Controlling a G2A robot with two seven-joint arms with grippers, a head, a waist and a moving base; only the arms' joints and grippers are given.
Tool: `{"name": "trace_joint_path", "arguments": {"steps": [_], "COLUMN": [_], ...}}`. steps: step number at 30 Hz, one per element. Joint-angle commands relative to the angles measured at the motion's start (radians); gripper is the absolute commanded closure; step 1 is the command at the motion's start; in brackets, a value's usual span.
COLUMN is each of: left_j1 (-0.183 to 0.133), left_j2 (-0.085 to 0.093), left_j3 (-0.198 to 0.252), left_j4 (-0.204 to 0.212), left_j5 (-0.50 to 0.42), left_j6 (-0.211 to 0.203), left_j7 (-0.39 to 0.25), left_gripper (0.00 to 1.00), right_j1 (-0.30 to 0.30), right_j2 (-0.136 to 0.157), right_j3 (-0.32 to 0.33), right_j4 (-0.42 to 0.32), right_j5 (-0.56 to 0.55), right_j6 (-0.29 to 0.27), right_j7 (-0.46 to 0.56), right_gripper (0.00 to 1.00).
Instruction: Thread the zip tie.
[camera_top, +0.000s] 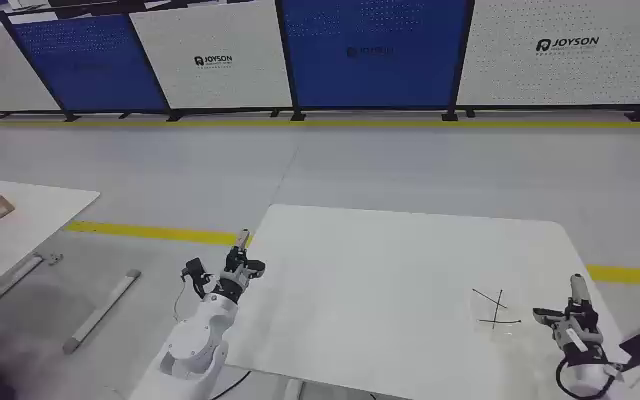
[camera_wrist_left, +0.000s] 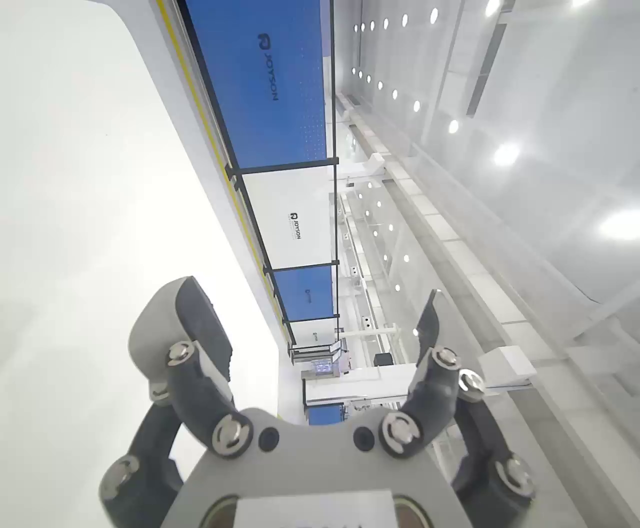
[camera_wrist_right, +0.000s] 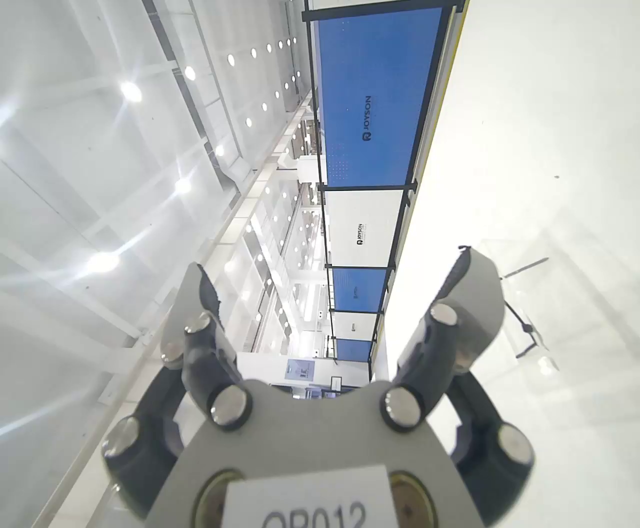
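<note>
Thin black zip ties (camera_top: 497, 308) lie crossed on the white table (camera_top: 400, 290) near its right edge, seemingly inside a clear tray; the right wrist view catches them (camera_wrist_right: 525, 325) beside a finger. My right gripper (camera_top: 576, 292) (camera_wrist_right: 332, 280) sits at the table's right edge, just right of the ties, open and holding nothing. At the table's left edge my left gripper (camera_top: 241, 243) (camera_wrist_left: 320, 310) points away from me, also open, nothing between its fingers.
A second white table (camera_top: 30, 215) stands at far left, with a grey bar (camera_top: 100, 310) on the floor beside it. A yellow floor line (camera_top: 150, 232) runs behind the table. Blue and white panels (camera_top: 370, 50) line the back.
</note>
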Motion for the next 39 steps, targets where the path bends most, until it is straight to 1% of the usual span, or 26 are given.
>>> {"name": "trace_joint_path", "arguments": {"steps": [1, 2, 3, 4, 5, 6, 7, 8, 9, 10, 11, 12, 13, 14, 15, 17, 20, 21, 22, 24, 25, 27, 39], "left_j1": [0.0, 0.0, 0.0, 0.0, 0.0, 0.0, 0.0, 0.0, 0.0, 0.0, 0.0, 0.0, 0.0, 0.0, 0.0, 0.0, 0.0, 0.0, 0.0, 0.0, 0.0, 0.0, 0.0], "left_j2": [0.0, 0.0, 0.0, 0.0, 0.0, 0.0, 0.0, 0.0, 0.0, 0.0, 0.0, 0.0, 0.0, 0.0, 0.0, 0.0, 0.0, 0.0, 0.0, 0.0, 0.0, 0.0, 0.0], "left_j3": [0.0, 0.0, 0.0, 0.0, 0.0, 0.0, 0.0, 0.0, 0.0, 0.0, 0.0, 0.0, 0.0, 0.0, 0.0, 0.0, 0.0, 0.0, 0.0, 0.0, 0.0, 0.0, 0.0], "left_j4": [0.0, 0.0, 0.0, 0.0, 0.0, 0.0, 0.0, 0.0, 0.0, 0.0, 0.0, 0.0, 0.0, 0.0, 0.0, 0.0, 0.0, 0.0, 0.0, 0.0, 0.0, 0.0, 0.0], "left_j5": [0.0, 0.0, 0.0, 0.0, 0.0, 0.0, 0.0, 0.0, 0.0, 0.0, 0.0, 0.0, 0.0, 0.0, 0.0, 0.0, 0.0, 0.0, 0.0, 0.0, 0.0, 0.0, 0.0], "left_j6": [0.0, 0.0, 0.0, 0.0, 0.0, 0.0, 0.0, 0.0, 0.0, 0.0, 0.0, 0.0, 0.0, 0.0, 0.0, 0.0, 0.0, 0.0, 0.0, 0.0, 0.0, 0.0, 0.0], "left_j7": [0.0, 0.0, 0.0, 0.0, 0.0, 0.0, 0.0, 0.0, 0.0, 0.0, 0.0, 0.0, 0.0, 0.0, 0.0, 0.0, 0.0, 0.0, 0.0, 0.0, 0.0, 0.0, 0.0], "left_gripper": [0.22, 0.22, 0.22, 0.22, 0.0, 0.22, 0.0, 0.0, 0.22, 0.22, 0.22, 0.22, 0.0, 0.22, 0.0, 0.0, 0.0, 0.0, 0.0, 0.0, 0.0, 0.0, 0.0], "right_j1": [0.0, 0.0, 0.0, 0.0, 0.0, 0.0, 0.0, 0.0, 0.0, 0.0, 0.0, 0.0, 0.0, 0.0, 0.001, 0.012, 0.038, 0.052, 0.061, 0.081, 0.095, 0.115, 0.115], "right_j2": [0.0, 0.0, 0.0, 0.0, 0.0, 0.0, 0.0, 0.0, 0.0, 0.0, 0.0, 0.0, 0.0, 0.0, 0.0, 0.005, 0.022, 0.029, 0.034, 0.042, 0.05, 0.051, 0.051], "right_j3": [0.0, 0.0, 0.0, 0.0, 0.0, 0.0, 0.0, 0.0, 0.0, 0.0, 0.0, 0.0, 0.0, 0.0, -0.003, 0.008, 0.042, 0.066, 0.074, 0.086, 0.094, 0.102, 0.102], "right_j4": [0.0, 0.0, 0.0, 0.0, 0.0, 0.0, 0.0, 0.0, 0.0, 0.0, 0.0, 0.0, 0.0, 0.0, -0.002, 0.006, 0.026, 0.032, 0.031, 0.032, 0.035, 0.053, 0.053], "right_j5": [0.0, 0.0, 0.0, 0.0, 0.0, 0.0, 0.0, 0.0, 0.0, 0.0, 0.0, 0.0, 0.0, 0.0, 0.0, -0.006, -0.026, -0.051, -0.082, -0.101, -0.149, -0.137, -0.137], "right_j6": [0.0, 0.0, 0.0, 0.0, 0.0, 0.0, 0.0, 0.0, 0.0, 0.0, 0.0, 0.0, 0.0, 0.0, 0.004, 0.032, 0.107, 0.123, 0.137, 0.165, 0.184, 0.232, 0.232], "right_j7": [0.0, 0.0, 0.0, 0.0, 0.0, 0.0, 0.0, 0.0, 0.0, 0.0, 0.0, 0.0, 0.0, 0.0, 0.014, 0.088, 0.316, 0.376, 0.418, 0.516, 0.564, 0.568, 0.568], "right_gripper": [0.22, 0.0, 0.22, 0.0, 0.0, 0.22, 0.0, 0.0, 0.0, 0.22, 0.0, 0.22, 0.22, 0.0, 0.0, 0.0, 0.0, 0.0, 0.0, 0.0, 0.0, 0.0, 0.0]}}
